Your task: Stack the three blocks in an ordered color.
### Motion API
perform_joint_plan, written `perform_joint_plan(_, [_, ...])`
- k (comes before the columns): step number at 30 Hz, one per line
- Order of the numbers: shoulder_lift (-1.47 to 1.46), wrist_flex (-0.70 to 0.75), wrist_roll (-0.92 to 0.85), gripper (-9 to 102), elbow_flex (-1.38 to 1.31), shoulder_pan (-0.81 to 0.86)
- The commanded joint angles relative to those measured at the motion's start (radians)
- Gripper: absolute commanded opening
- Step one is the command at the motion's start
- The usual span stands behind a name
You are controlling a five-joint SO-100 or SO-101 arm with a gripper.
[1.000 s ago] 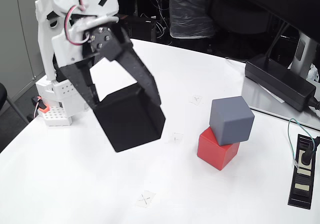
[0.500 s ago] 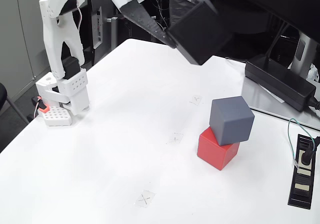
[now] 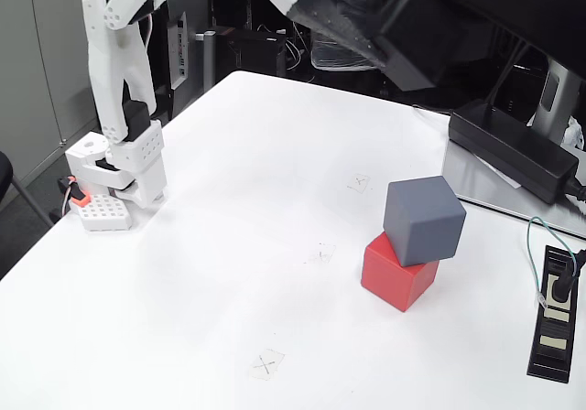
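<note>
Nearest, at about five o'clock on the white table (image 3: 183,337), the red block (image 3: 396,274) sits flat on the surface, a plain matte cube. The slate blue-grey block (image 3: 424,220) rests on top of it, twisted a little and shifted toward two o'clock, so part of its base overhangs the red one. Both show clean, sharp edges and no markings.

Faint taped crosses (image 3: 265,364) lie on the bare tabletop to the stack's nine and seven o'clock, with wide open surface all around them. A black socket strip (image 3: 556,311) lies at the table's four o'clock edge, well apart from the stack. Farther back, at two o'clock, a long black power brick (image 3: 515,149) lies near the rim.

At nine o'clock the arm's white base (image 3: 117,177) stands on the table's edge. High at twelve o'clock, above the far rim, the gripper (image 3: 407,39) carries the black block (image 3: 423,35) in the air, tilted; the jaws are closed against its sides. The block hangs well apart from the stack, with clear air beneath it.
</note>
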Motion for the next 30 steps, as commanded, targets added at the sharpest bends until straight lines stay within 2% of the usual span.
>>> perform_joint_plan(1, [-0.018, -0.124, -0.072, 20, 0.031, -0.014])
perform_joint_plan(7, [-0.028, -0.359, -0.17, 20, 0.166, -0.011])
perform_joint_plan(15, [-0.028, -0.578, -0.233, 20, 0.311, -0.018])
perform_joint_plan(22, [-0.026, -0.724, -0.265, 20, 0.462, -0.018])
perform_joint_plan(30, [0.109, -0.799, -0.331, 20, 0.716, -0.011])
